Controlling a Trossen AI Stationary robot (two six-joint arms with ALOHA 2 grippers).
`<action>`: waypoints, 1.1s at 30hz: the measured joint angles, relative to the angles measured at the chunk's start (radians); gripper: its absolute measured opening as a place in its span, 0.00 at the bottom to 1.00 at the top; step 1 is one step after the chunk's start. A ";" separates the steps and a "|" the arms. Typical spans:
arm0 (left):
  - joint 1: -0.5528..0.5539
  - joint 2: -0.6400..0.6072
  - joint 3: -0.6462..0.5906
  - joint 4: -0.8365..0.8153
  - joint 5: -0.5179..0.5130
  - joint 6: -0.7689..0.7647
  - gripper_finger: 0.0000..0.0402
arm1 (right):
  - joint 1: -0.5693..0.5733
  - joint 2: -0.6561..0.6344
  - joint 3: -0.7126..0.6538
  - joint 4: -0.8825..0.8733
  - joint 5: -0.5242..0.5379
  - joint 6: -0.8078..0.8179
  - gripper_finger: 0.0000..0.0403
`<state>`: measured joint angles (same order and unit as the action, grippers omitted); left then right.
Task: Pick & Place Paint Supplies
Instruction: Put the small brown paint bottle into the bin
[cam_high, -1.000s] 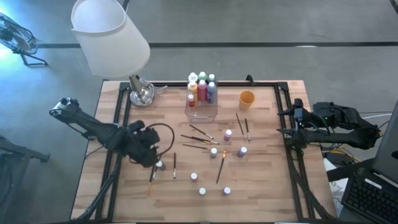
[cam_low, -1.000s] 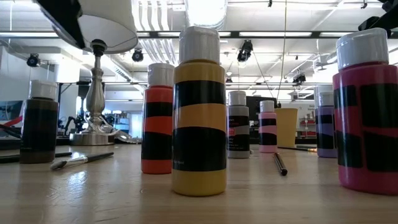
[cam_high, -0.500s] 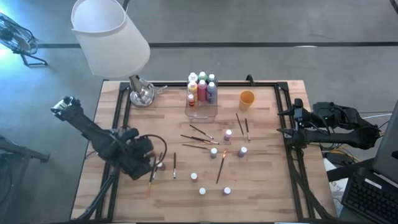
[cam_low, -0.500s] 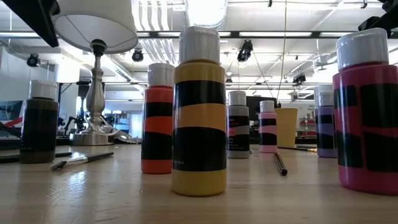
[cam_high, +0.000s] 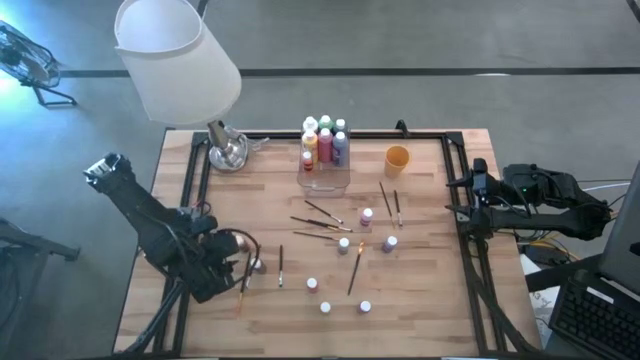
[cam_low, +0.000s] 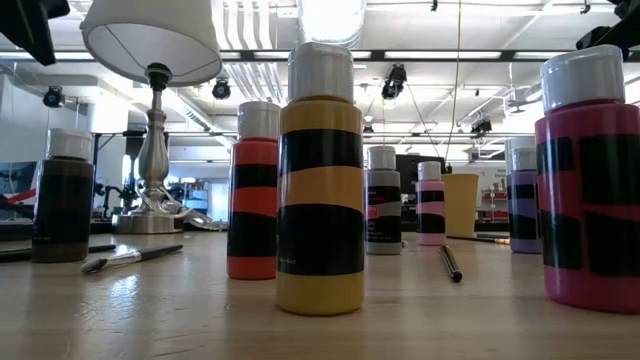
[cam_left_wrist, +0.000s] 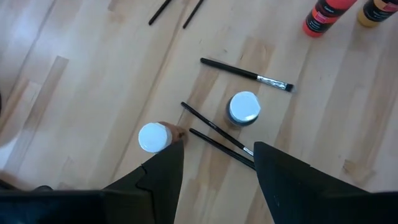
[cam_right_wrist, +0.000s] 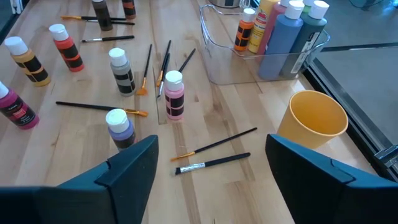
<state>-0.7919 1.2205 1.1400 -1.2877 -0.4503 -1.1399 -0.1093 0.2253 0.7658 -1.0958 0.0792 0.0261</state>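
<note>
Small paint bottles with white caps stand scattered on the wooden table (cam_high: 420, 300), among them a pink one (cam_high: 367, 216) and a yellow one (cam_low: 320, 180). Thin dark paintbrushes (cam_high: 320, 225) lie flat between them. My left gripper (cam_high: 238, 270) is open over the table's near-left part. In the left wrist view its fingers (cam_left_wrist: 217, 149) stand above two brushes (cam_left_wrist: 217, 134), between a white-capped bottle (cam_left_wrist: 153, 137) and a dark bottle (cam_left_wrist: 243, 109). My right gripper (cam_high: 458, 210) waits open at the right edge (cam_right_wrist: 211, 142).
A clear plastic box (cam_high: 325, 165) holding several bottles (cam_right_wrist: 280, 31) stands at the far middle, with an orange cup (cam_high: 397, 158) to its right. A lamp with a white shade (cam_high: 175, 60) rises from the far-left corner. A black frame borders the table.
My left arm has drawn back toward the table's near-left corner, its gripper moving away from the middle and toward the near edge. In the low view its dark shape has slid out past the lamp shade. Bottles and brushes have stayed in place.
</note>
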 joint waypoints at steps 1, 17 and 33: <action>-0.002 0.000 0.000 0.000 0.000 -0.003 0.50 | 0.000 0.000 0.000 0.000 0.000 0.000 0.71; -0.010 0.001 -0.001 -0.005 -0.010 -0.024 0.50 | 0.000 0.000 0.000 0.000 0.000 0.000 0.60; -0.031 0.001 -0.099 -0.007 0.018 -0.147 0.50 | 0.000 0.000 0.000 0.000 0.000 0.000 0.56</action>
<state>-0.8228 1.2217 1.0408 -1.2945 -0.4322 -1.2865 -0.1089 0.2253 0.7658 -1.0958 0.0792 0.0261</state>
